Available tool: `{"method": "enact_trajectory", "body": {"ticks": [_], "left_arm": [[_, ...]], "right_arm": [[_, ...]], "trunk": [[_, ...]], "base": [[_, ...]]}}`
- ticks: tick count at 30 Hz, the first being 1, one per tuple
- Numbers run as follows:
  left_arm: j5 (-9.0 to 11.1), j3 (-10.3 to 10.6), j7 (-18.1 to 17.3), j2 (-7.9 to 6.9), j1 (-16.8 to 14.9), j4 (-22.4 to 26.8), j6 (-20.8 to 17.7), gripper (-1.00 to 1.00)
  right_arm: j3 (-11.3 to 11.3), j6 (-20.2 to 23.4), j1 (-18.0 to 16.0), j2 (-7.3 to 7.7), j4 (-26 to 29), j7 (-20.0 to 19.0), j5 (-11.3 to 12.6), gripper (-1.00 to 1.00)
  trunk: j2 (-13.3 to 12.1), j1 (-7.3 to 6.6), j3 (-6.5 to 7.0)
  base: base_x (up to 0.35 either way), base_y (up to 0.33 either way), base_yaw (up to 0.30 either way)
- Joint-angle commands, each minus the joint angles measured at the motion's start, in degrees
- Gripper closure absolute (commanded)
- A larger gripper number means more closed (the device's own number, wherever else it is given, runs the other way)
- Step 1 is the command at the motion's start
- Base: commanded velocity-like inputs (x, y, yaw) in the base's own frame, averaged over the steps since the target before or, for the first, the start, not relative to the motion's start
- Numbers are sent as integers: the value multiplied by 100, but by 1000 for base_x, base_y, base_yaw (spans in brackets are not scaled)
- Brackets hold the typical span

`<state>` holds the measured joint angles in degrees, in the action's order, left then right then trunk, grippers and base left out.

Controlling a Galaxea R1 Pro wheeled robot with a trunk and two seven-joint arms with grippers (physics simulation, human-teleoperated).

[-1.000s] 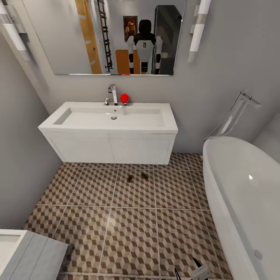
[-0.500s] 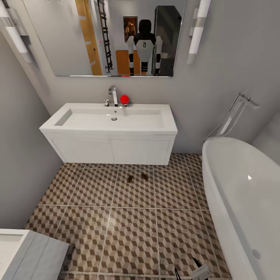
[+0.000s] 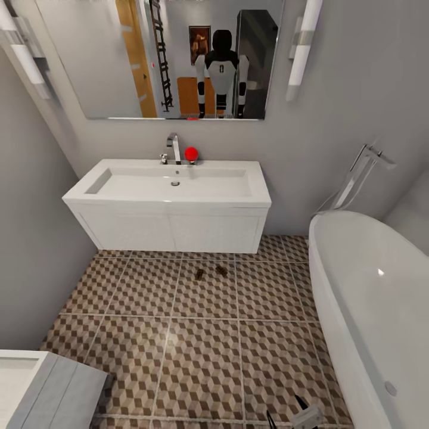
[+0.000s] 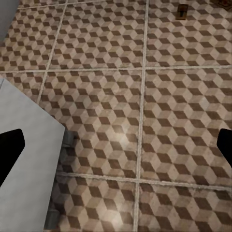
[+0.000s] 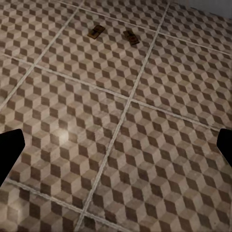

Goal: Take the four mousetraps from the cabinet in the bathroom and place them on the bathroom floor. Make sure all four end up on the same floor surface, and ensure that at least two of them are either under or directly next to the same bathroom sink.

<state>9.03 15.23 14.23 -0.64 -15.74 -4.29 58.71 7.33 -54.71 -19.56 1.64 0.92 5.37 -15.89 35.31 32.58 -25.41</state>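
Observation:
Two mousetraps (image 3: 199,274) (image 3: 221,270) lie side by side on the bathroom floor (image 3: 202,357), just in front of the sink (image 3: 173,182) and its white vanity. The right wrist view shows both mousetraps (image 5: 95,32) (image 5: 130,36) well ahead of my right gripper (image 5: 116,150), which is open and empty. That same right gripper (image 3: 285,412) pokes in at the head view's lower edge. My left gripper (image 4: 116,150) is open and empty above the tiles, with both mousetraps (image 4: 182,10) far ahead. The cabinet is out of view.
A white oval bathtub (image 3: 369,298) with a chrome floor tap (image 3: 357,173) takes up the right side. A white box-like fixture (image 3: 47,387) stands at the near left. Grey walls close the left and back. A mirror (image 3: 179,59) above the sink reflects the robot.
The whole head view has shifted a little, with the sink slightly lower and smaller, so the camera has moved. The two mousetraps and the right gripper keep their places.

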Motion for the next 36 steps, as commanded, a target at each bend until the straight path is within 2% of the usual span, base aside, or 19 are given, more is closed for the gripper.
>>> {"method": "enact_trajectory", "body": {"ticks": [1,12,31,36], "left_arm": [[55,50,-8,3,-6,-19,27,-100],[55,50,-8,3,-5,-19,27,-100],[59,50,-8,3,-7,-19,-18,-100],[56,50,-20,8,-6,-13,-269,-100]], "right_arm": [[44,-12,-4,-9,-4,55,-19,-100],[40,-13,-5,-111,-4,52,-19,-100],[40,-13,-4,-120,-4,52,-18,-100],[40,-13,-4,-120,-4,54,-18,-100]], "trunk": [[-36,-21,12],[-477,-263,221],[-1239,-680,721],[-1239,-680,768]], "base": [[0,0,0],[0,0,0],[0,0,0],[0,0,0]]}}
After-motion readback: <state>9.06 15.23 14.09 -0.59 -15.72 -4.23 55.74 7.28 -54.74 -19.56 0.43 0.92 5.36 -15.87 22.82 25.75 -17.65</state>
